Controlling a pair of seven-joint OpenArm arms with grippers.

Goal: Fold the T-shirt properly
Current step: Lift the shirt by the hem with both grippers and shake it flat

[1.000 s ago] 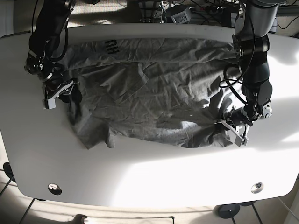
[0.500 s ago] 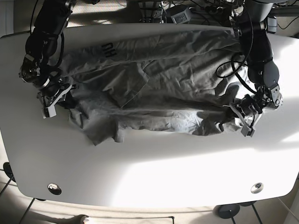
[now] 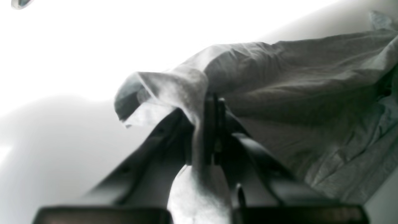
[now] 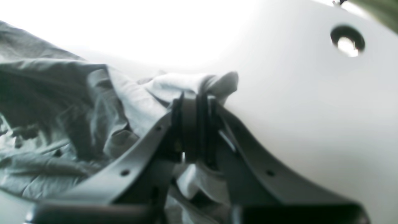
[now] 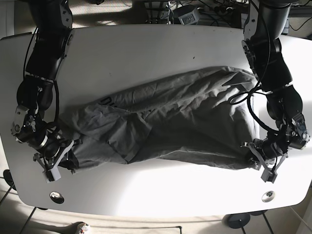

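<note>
The grey T-shirt (image 5: 170, 122) hangs crumpled over the middle of the white table (image 5: 156, 48), stretched between both grippers. My left gripper (image 5: 261, 165), at the right of the base view, is shut on a bunched corner of the shirt near the front right. In the left wrist view the left gripper (image 3: 211, 104) pinches a fold of the shirt (image 3: 295, 77). My right gripper (image 5: 56, 163), at the front left, is shut on the opposite corner. In the right wrist view the right gripper (image 4: 194, 99) clamps a fold of the shirt (image 4: 62, 93).
Two round holes sit near the table's front edge, one on the left (image 5: 57, 197) and one on the right (image 5: 268, 196); one hole also shows in the right wrist view (image 4: 347, 40). Cables and equipment (image 5: 190, 12) lie behind the table's back edge.
Both grippers have moved toward the front of the table, each now holding its corner. The shirt has been lifted from the back edge over the middle and front.
</note>
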